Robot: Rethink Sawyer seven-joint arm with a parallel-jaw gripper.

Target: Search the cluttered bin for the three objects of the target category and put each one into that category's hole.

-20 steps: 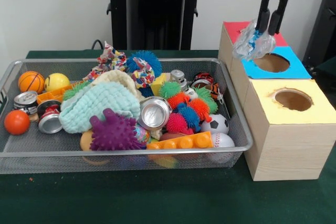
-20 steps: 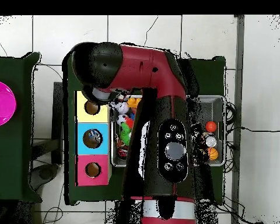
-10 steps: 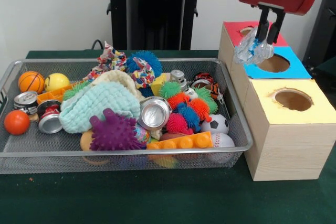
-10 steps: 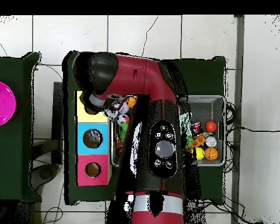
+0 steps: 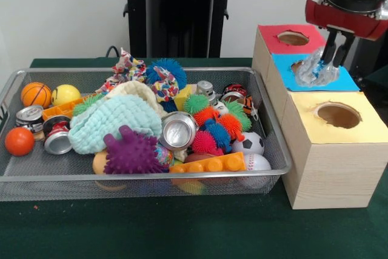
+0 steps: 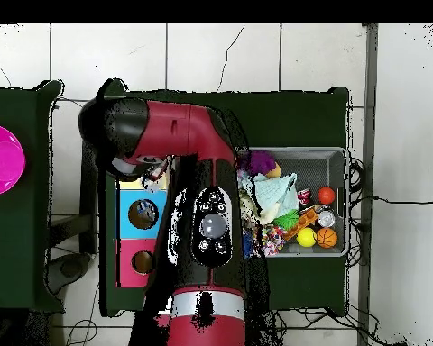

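Clear crinkled plastic with a blue label, one bottle point(image 5: 317, 70), is hanging from the gripper point(image 5: 335, 57), whose two dark fingers are pinching its upper end. It is hanging above the edge between the blue and yellow tops, short of the hole point(image 5: 298, 65) in the blue-topped box. So the delivery step is in hand: the bottle is being lowered towards its category's opening, in the middle of the row, between the red-topped box point(image 5: 293, 31) at the far end and the yellow-topped box point(image 5: 337, 124) at the near end. Next, I judge, the fingers need to be spreading apart once the bottle is centred over the hole, so it is dropping through rather than catching on the paper edge.

Counting: three boxes, each with one hole; two bottles in sight, one held and one already in the blue-topped box's hole. In the cluttered bin point(image 5: 139, 178) to the left I am seeing no other bottle; any others may be lying buried. Three silver cans are showing clearly, and one purple spiky ball point(image 5: 130, 152) sits near the front.
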